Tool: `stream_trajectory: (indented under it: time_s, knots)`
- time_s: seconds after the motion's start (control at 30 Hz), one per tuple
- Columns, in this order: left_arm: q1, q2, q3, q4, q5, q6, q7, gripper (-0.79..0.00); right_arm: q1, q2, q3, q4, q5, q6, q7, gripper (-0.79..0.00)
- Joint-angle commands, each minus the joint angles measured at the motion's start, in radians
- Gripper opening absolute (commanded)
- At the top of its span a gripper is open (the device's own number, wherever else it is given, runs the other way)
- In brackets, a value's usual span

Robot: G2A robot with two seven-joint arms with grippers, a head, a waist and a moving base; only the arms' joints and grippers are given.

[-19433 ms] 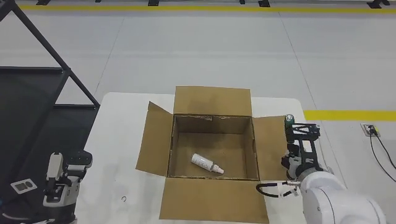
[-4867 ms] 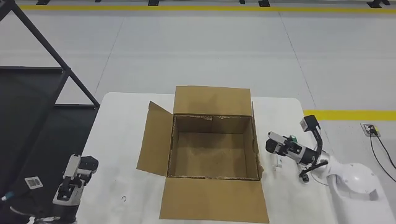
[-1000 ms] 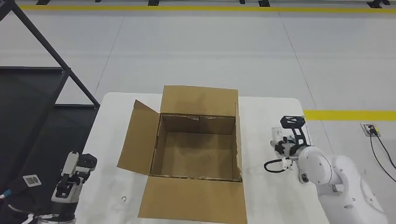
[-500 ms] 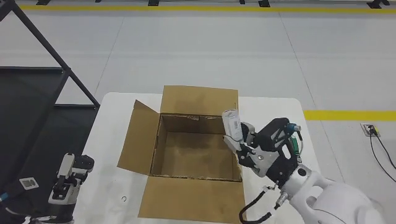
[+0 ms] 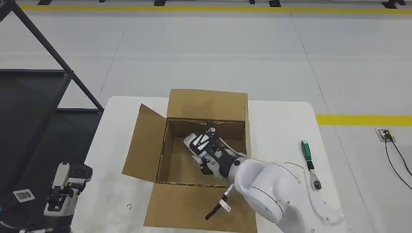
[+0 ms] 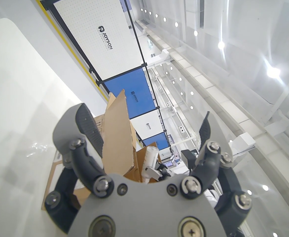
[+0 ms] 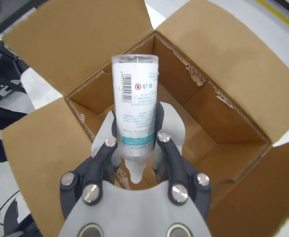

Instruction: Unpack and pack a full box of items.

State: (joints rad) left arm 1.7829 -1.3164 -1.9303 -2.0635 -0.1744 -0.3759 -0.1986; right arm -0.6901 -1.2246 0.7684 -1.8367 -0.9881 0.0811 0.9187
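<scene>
An open cardboard box [image 5: 206, 104] stands mid-table with its right flap standing up and the others spread. My right gripper [image 5: 207, 150] is inside the box opening, shut on a white bottle [image 5: 193, 141]. In the right wrist view the bottle [image 7: 134, 87] stands between the fingers [image 7: 160, 117], cap toward the wrist and flat base toward the box floor [image 7: 208, 129]. My left gripper [image 5: 69, 176] is off the table's near left corner. It is open and holds nothing [image 6: 147, 129], and faces a box flap [image 6: 117, 134].
A green-handled tool [image 5: 308, 152] lies on the white table [image 5: 283, 123] to the right of the box. A small ring-like bit [image 5: 129, 206] sits near the front left. A black frame [image 5: 38, 104] stands left of the table.
Since half a second ago the right arm has carried the bottle from above the box's right wall leftward and down into the opening. The left gripper shifted slightly.
</scene>
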Motion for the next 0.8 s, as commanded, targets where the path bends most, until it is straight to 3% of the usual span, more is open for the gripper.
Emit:
stream_trajectory:
  time_s: [0.0, 0.47, 0.77]
  knots:
    - [-0.002, 0.000, 0.000, 0.002, -0.002, 0.000, -0.004, 0.000, 0.036, -0.016, -0.031, 0.065, -0.008, 0.029, -0.003, -0.785]
    - [-0.019, 0.003, 0.005, 0.023, -0.004, 0.010, -0.038, 0.000, 0.020, -0.017, -0.037, 0.094, -0.051, 0.033, -0.005, -0.785]
    - [-0.015, 0.003, 0.002, 0.018, 0.000, 0.008, -0.039, 0.000, 0.175, -0.103, -0.232, 0.271, -0.138, -0.086, 0.078, -0.785]
